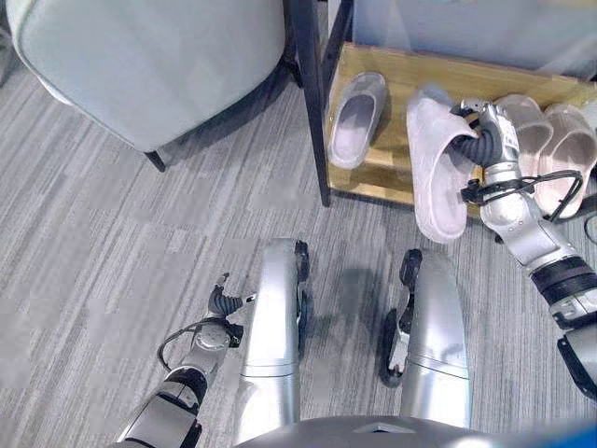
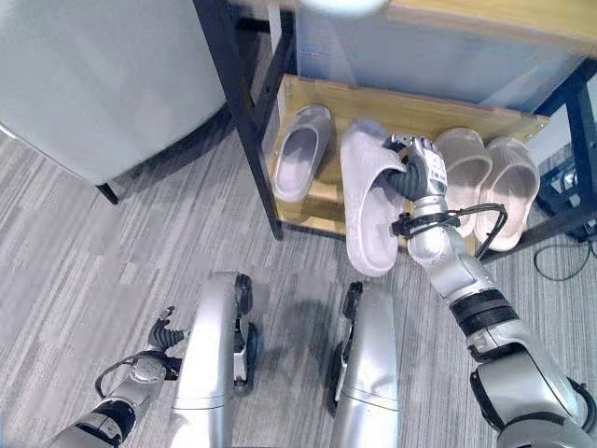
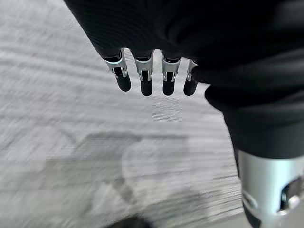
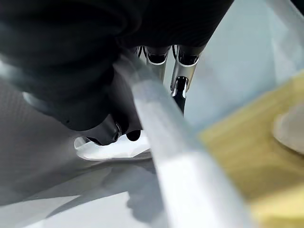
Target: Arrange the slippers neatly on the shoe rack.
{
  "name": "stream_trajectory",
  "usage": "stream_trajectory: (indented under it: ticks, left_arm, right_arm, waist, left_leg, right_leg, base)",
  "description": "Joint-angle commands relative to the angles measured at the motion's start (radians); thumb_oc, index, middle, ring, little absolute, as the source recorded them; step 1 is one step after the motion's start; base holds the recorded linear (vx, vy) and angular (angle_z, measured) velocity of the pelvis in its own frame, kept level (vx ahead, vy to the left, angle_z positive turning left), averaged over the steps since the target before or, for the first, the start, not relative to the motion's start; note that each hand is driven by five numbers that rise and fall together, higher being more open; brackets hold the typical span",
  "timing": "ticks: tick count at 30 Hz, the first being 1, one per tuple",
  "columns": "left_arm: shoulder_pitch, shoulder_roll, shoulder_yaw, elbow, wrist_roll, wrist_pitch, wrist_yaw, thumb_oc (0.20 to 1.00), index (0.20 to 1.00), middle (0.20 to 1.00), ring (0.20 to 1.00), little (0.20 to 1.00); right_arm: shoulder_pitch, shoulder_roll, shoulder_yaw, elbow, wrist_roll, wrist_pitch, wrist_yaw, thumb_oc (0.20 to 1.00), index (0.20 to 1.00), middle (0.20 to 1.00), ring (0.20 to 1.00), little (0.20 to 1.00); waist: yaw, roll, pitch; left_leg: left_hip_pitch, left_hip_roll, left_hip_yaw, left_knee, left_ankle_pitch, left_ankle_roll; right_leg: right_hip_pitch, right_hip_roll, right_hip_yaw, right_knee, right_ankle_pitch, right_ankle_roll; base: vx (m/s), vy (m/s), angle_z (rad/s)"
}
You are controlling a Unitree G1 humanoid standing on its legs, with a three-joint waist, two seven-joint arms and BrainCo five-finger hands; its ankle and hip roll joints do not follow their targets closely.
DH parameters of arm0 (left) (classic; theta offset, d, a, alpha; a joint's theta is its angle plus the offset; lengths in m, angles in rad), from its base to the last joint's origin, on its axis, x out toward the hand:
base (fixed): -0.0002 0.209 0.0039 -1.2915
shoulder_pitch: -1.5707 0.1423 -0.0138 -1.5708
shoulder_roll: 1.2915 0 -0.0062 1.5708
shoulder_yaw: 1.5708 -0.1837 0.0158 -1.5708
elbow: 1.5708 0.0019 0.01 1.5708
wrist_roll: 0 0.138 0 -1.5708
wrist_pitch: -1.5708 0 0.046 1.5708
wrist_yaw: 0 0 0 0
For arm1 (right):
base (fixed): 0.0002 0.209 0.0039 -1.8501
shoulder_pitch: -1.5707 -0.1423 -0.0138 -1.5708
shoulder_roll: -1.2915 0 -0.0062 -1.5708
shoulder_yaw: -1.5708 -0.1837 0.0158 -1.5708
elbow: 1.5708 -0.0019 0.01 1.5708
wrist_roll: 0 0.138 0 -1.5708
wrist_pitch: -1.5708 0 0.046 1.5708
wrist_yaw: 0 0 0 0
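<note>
My right hand (image 1: 487, 131) is shut on a pale lilac slipper (image 1: 435, 168), its thumb hooked under the strap. The slipper hangs toe-up and tilted, its heel past the front edge of the shoe rack's wooden bottom shelf (image 1: 410, 70). In the right wrist view the thumb (image 4: 107, 130) and fingers (image 4: 183, 71) pinch the slipper's strap (image 4: 190, 156). A matching lilac slipper (image 1: 357, 117) lies on the shelf to the left. Two beige slippers (image 1: 527, 126) (image 1: 571, 154) lie side by side to the right. My left hand (image 1: 222, 301) hangs low over the carpet, fingers (image 3: 146, 80) relaxed and holding nothing.
The rack's black frame leg (image 1: 313, 103) stands at the shelf's left front corner. A grey-green armchair (image 1: 140, 56) on dark legs stands to the left of the rack. Grey striped carpet (image 1: 112, 243) covers the floor. A loose cable (image 2: 560, 257) lies right of the rack.
</note>
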Motion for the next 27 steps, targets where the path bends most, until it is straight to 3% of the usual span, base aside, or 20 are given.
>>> stream_trajectory:
  ticks: [1,8,16,21,27]
  left_arm:
    - [0.004,0.030,0.006,0.013,-0.002,-0.017,0.035,1.000,1.000,1.000,1.000,1.000]
    - [0.019,0.077,-0.043,0.008,-0.020,-0.027,0.025,1.000,1.000,1.000,1.000,1.000]
    - [0.028,0.108,-0.094,-0.034,-0.042,-0.040,0.004,1.000,1.000,1.000,1.000,1.000]
    - [0.035,0.104,-0.132,-0.026,-0.022,-0.041,-0.003,1.000,1.000,1.000,1.000,1.000]
    - [0.033,0.081,-0.169,-0.007,-0.001,-0.041,-0.016,1.000,1.000,1.000,1.000,1.000]
  right_arm:
    - [-0.097,-0.039,-0.042,-0.045,-0.017,-0.021,-0.038,0.200,0.200,0.200,0.200,0.200]
    - [-0.421,-0.067,0.097,0.313,0.127,-0.010,-0.057,0.200,0.200,0.200,0.200,0.200]
    - [-0.635,-0.106,0.239,0.610,0.214,0.004,-0.016,0.200,0.200,0.200,0.200,0.200]
    - [-0.677,-0.101,0.195,0.766,0.338,-0.010,-0.001,0.200,0.200,0.200,0.200,0.200]
    - [-0.730,-0.131,0.172,0.812,0.450,-0.037,0.007,0.200,0.200,0.200,0.200,0.200]
  waist:
    - [0.023,-0.014,0.068]
    - [0.055,-0.013,0.144]
    - [0.088,-0.010,0.252]
    - [0.103,0.001,0.277]
    - [0.114,0.016,0.304]
  left_leg:
    - [0.150,-0.010,-0.051,-0.016,-0.039,0.027]
    - [0.148,-0.006,-0.051,0.019,-0.043,0.025]
    - [0.148,-0.009,-0.035,0.005,-0.034,0.024]
    - [0.148,-0.010,-0.025,0.000,-0.043,0.026]
    - [0.148,-0.020,-0.008,-0.017,-0.037,0.029]
  right_leg:
    - [0.119,0.009,0.068,-0.069,0.208,0.036]
    - [0.120,0.005,0.106,-0.014,0.222,0.040]
    - [0.118,-0.002,0.132,-0.009,0.229,0.030]
    - [0.118,0.000,0.143,-0.011,0.229,0.027]
    - [0.112,-0.006,0.158,-0.019,0.231,0.015]
  base:
    - [0.08,0.003,0.55]
    - [0.00,0.032,0.05]
    - [-0.03,0.034,0.02]
    - [0.01,0.036,0.02]
    - [0.01,0.024,0.00]
